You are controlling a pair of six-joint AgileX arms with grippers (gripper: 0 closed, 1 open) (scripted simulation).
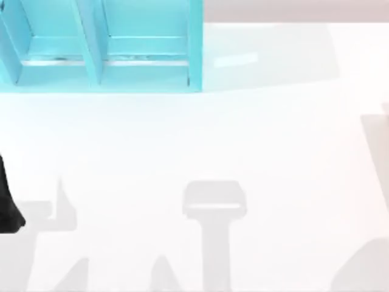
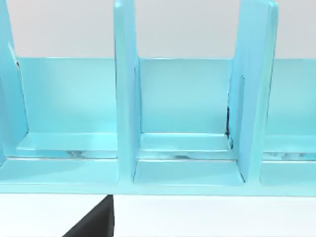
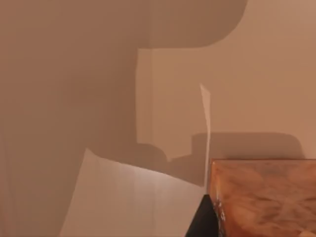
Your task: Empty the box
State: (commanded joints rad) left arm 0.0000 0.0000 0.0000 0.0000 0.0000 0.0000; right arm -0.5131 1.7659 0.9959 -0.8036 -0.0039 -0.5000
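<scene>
Turquoise box at table's far left, near left arm.

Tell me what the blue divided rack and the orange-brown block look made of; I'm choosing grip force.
The blue rack looks like painted wood or glossy plastic: flat panels, soft sheen, dark scuffs at the seams. The orange-brown block looks like polished wood or marbled stone: swirling grain, crisp edges. Neither is certain in a render.
</scene>
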